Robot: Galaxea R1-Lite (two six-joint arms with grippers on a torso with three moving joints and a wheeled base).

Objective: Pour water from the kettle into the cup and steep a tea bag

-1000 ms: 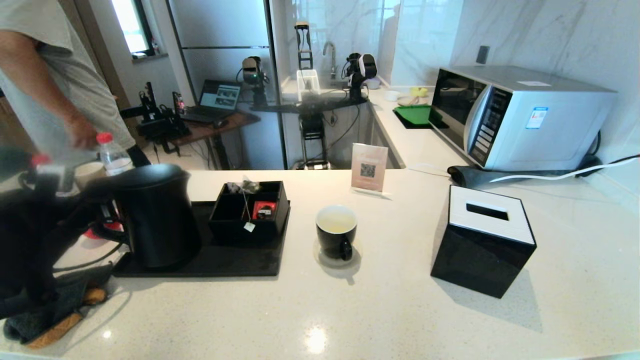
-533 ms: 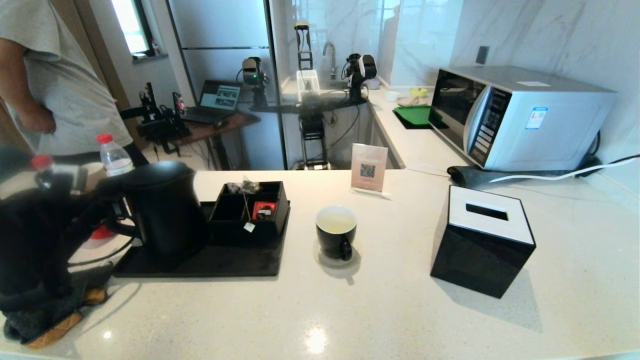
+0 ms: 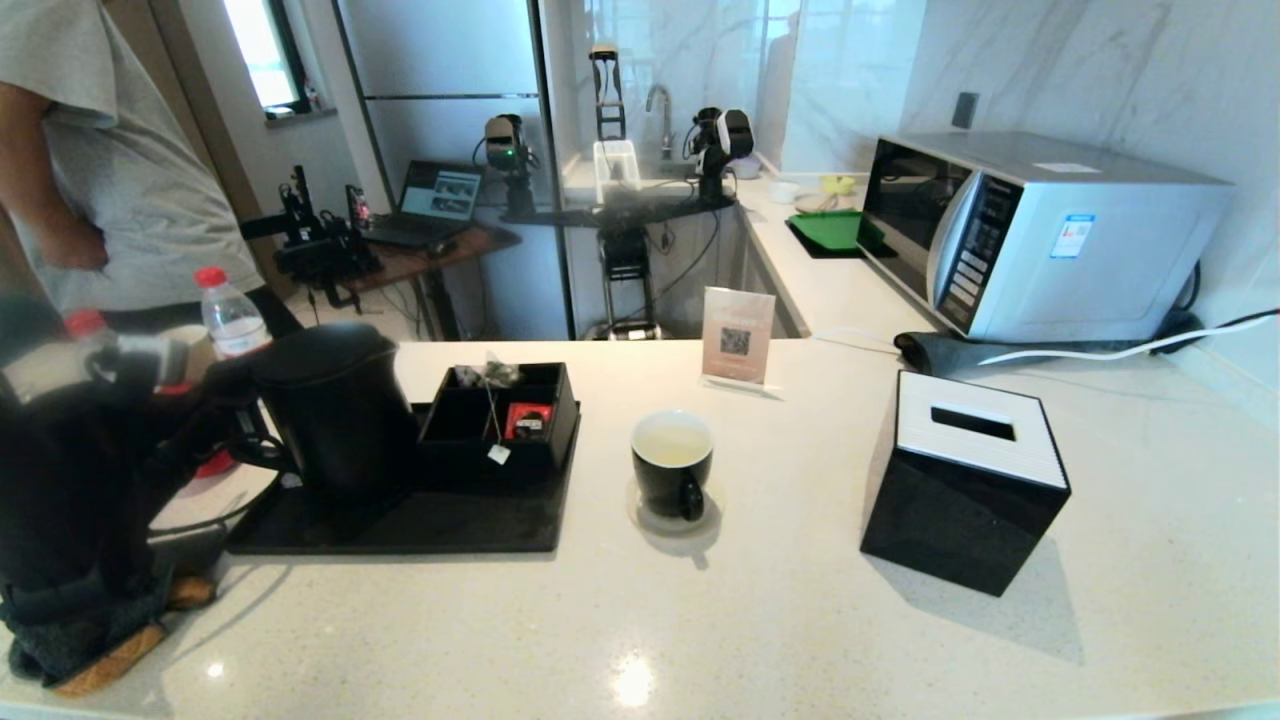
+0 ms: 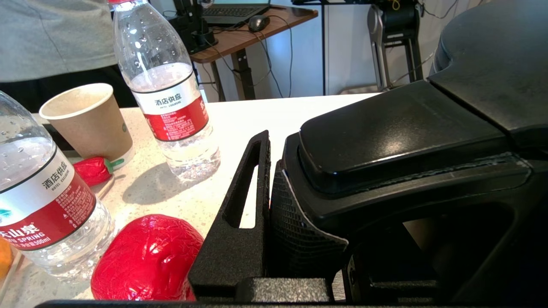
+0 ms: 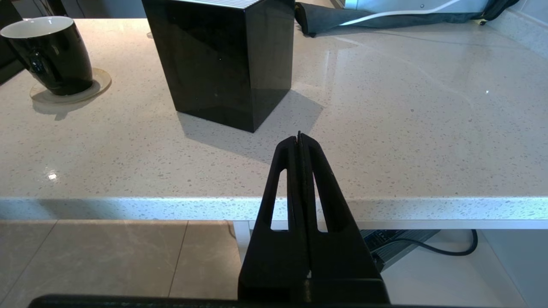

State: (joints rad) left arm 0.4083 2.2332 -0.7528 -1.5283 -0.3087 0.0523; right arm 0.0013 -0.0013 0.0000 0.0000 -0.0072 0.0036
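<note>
The matte black kettle [image 3: 335, 415] is upright over the left part of the black tray [image 3: 420, 528], close to the organizer box. My left gripper [image 3: 228, 408] is shut on its loop handle [image 4: 385, 149]; one finger [image 4: 252, 179] shows beside the handle, the other is hidden. The black cup [image 3: 673, 465] sits on a coaster mid-counter with pale water [image 3: 672, 441] inside. The tea bag [image 3: 497, 374] lies in the organizer box, its string and tag [image 3: 497, 454] hanging over the front wall. My right gripper [image 5: 299, 139] is shut and empty, low before the counter's front edge.
A black organizer box [image 3: 455, 440] holds a red packet. A black tissue box [image 3: 965, 480] stands right of the cup [image 5: 51, 55], a microwave [image 3: 1040, 235] behind it. Two water bottles [image 4: 171, 94], a paper cup [image 4: 87, 122] and a red foil lump [image 4: 145, 256] crowd the far left. A person [image 3: 100, 150] stands there.
The kettle and my left gripper have shifted slightly right, close to the organizer box. The person's hand has drawn back from the bottles.
</note>
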